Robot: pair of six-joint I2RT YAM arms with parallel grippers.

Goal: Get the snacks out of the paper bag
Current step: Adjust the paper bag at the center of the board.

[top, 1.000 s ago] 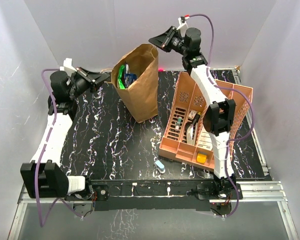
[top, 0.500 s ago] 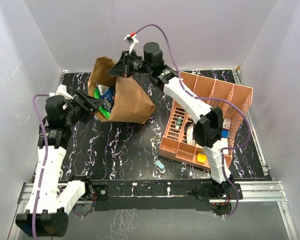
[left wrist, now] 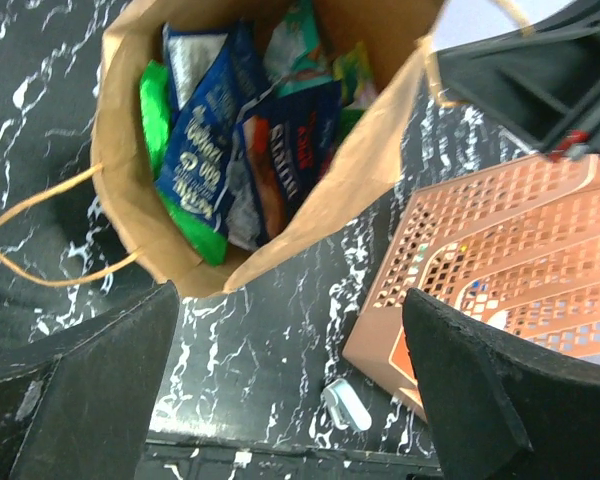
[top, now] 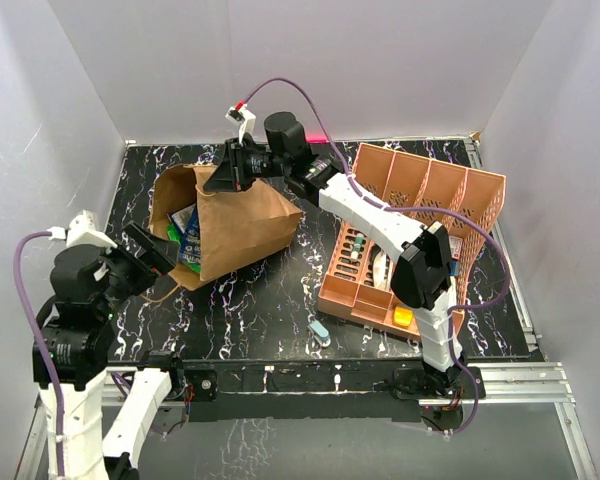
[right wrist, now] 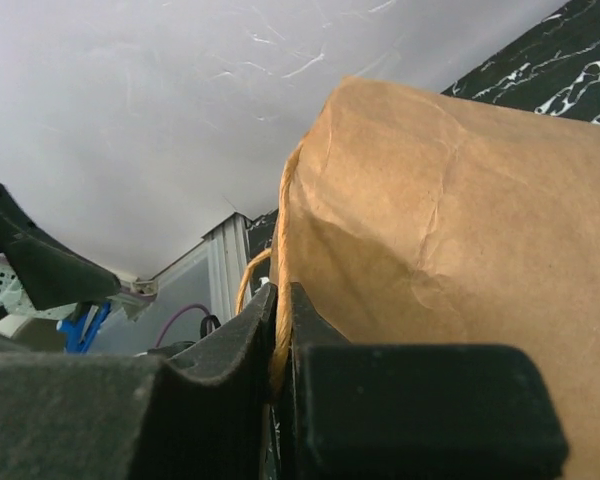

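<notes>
The left arm (top: 75, 330) stands at the lower left of the top view, its wrist bent toward the centre. The left gripper (top: 156, 254) points up and right, jaws spread wide and holding nothing. In its wrist view the fingers (left wrist: 90, 400) fill the two bottom corners. The right arm (top: 375, 215) stretches from lower right to upper middle. The right gripper (top: 216, 178) points left, jaws clamped on the handle of the bag (top: 245, 225).

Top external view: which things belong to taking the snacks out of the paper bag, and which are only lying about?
Job in hand: paper bag; snack packets inside it; right gripper, shut on the paper bag's handle; left gripper, open.
Lying about: orange slotted tray; pale-blue capsule.
</notes>
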